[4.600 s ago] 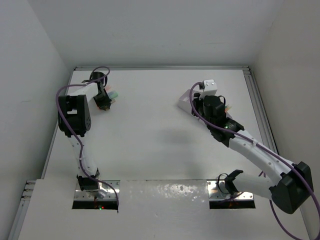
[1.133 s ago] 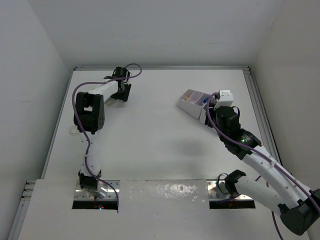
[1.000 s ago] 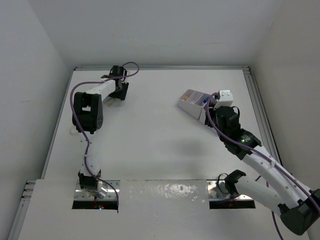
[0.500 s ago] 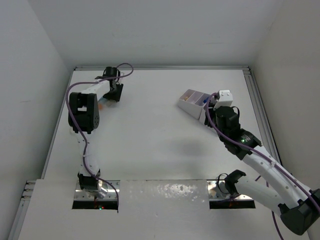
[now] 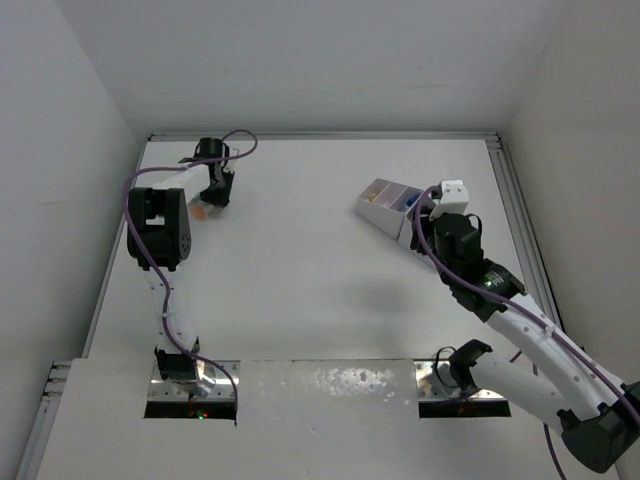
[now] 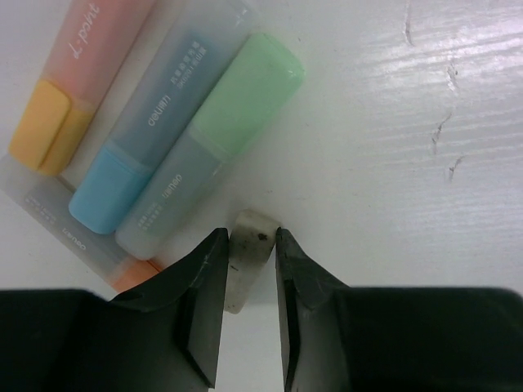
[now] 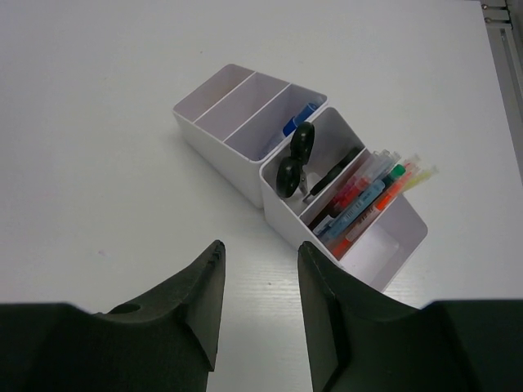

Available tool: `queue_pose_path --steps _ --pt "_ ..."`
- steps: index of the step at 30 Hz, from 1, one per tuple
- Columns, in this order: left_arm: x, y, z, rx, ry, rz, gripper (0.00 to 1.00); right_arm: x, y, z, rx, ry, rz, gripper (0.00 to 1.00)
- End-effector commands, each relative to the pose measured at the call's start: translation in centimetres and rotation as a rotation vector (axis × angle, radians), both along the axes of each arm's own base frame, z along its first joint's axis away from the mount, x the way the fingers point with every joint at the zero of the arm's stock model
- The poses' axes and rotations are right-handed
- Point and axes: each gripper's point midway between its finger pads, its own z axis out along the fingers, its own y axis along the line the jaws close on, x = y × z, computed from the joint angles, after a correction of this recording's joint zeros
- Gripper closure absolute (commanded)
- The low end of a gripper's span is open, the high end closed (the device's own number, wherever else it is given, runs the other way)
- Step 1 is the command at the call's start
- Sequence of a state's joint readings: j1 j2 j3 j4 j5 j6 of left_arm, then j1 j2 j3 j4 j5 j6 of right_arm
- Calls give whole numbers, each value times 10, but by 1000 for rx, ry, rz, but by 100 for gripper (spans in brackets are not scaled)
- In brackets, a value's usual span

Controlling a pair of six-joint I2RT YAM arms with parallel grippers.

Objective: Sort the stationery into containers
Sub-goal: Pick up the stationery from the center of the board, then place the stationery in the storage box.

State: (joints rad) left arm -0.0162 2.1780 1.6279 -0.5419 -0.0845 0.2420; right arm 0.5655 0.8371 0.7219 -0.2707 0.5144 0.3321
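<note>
Eraser (image 6: 245, 269), small and white, sits pinched across its width by the left end effector (image 6: 251, 237) near the surface's (image 6: 392, 163) far left corner, long axis running back toward the wrist, green highlighter (image 6: 212, 139) just beside. Right end effector (image 7: 259, 249) hangs open by the organiser (image 7: 216, 159).

You see the highlighters (image 6: 151, 135) with frosted, translucent plastic barrels and matt pastel caps. The white table (image 6: 409, 122) has a faint sheen and fine scratches. The small eraser (image 6: 248, 253) looks matt, perhaps rubbery. The organiser (image 7: 237, 159) is smooth, slightly glossy plastic.
</note>
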Motion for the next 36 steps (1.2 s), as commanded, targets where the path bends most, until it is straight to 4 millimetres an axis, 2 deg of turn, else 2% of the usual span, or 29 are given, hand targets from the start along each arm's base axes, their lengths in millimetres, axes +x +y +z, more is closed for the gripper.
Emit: queue_pose_path --steps 1,2,4,6,9,10,11,12,13,14,15,16,17,18,19,20,21,23,24,26,29,36 --pt "-28 -18 -2 -59 74 -47 97 2 -2 17 12 -53 -12 59" --pt "-28 -20 -1 -65 74 -50 100 2 -3 16 8 -51 -14 59" --pt "-27 -24 4 -72 66 -51 100 2 -2 17 6 -56 -12 59" --pt "-24 -42 13 -124 50 -82 100 3 -3 18 6 -58 -14 59" --pt "-12 -72 41 -167 -4 -137 100 3 -2 18 6 -60 -13 59" --pt "0 -82 61 -184 -54 -149 100 4 -3 18 10 -62 -19 59" --pt "5 -94 72 -207 -77 -172 100 4 -3 18 21 -67 -28 59" --pt "8 -115 83 -224 -102 -204 100 5 -3 18 34 -72 -38 59" --pt "21 -131 107 -256 -166 -210 100 4 -5 14 37 -70 -51 59" --pt "26 -149 119 -288 -197 -237 100 5 -9 14 44 -82 -75 59" --pt "36 -182 142 -322 -265 -288 100 5 -10 14 59 -89 -88 59" --pt "38 -203 152 -358 -286 -306 100 4 -11 8 57 -84 -94 59" --pt "33 -239 160 -378 -304 -366 100 5 -12 9 62 -89 -101 59" --pt "38 -260 169 -392 -332 -399 100 5 -11 10 64 -92 -98 59" --pt "35 -279 168 -394 -334 -435 100 5 -11 13 66 -96 -96 59" --pt "24 -311 169 -408 -335 -493 100 4 -12 14 60 -93 -95 59" --pt "27 -328 168 -415 -352 -521 100 4 -13 15 58 -93 -98 59" --pt "16 -367 168 -444 -363 -587 100 2 -14 15 47 -86 -98 59" --pt "22 -381 172 -459 -401 -607 100 0 -18 17 47 -92 -109 58" --pt "19 -405 175 -481 -432 -631 100 -4 -22 16 39 -87 -115 58" --pt "28 -423 180 -528 -488 -607 100 -12 -31 22 36 -105 -138 58" --pt "31 -431 168 -529 -499 -540 100 -20 -42 25 19 -126 -157 57"
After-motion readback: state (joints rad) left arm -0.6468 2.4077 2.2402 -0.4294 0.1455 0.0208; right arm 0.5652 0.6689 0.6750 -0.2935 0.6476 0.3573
